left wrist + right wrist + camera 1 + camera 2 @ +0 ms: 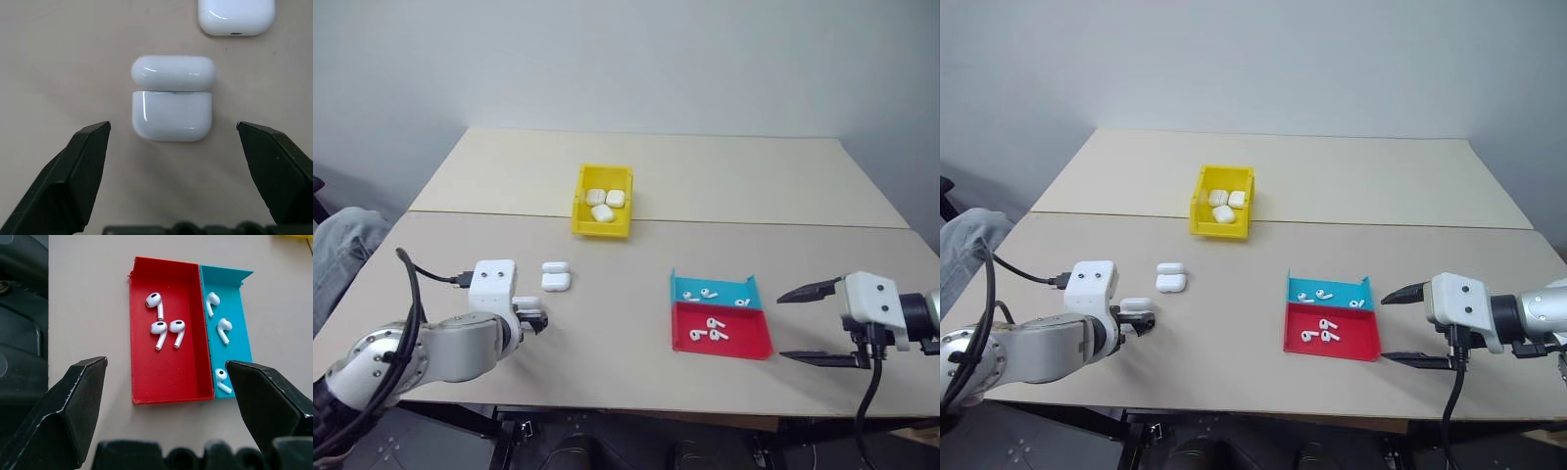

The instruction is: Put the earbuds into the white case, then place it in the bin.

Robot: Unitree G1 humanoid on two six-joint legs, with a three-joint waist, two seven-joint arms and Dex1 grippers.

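Left gripper (173, 134) open wide, aimed at the white case (172, 98), which lies on the table (607, 323) with its lid flipped back, just ahead of the fingertips and centred between them; its broad side runs across the gap, so the fingers would close on its short ends. A second case (236, 16) sits just beyond. Right gripper (166, 377) open too, hovering by the red tray (146, 377) and cyan tray (239, 298); earbuds (166, 328) lie ahead, nearer this arm. Yellow bin (579, 211) well beyond, holding three cases

cases (604, 205) in bin (601, 227), earbuds (708, 334) in trays (744, 346) right
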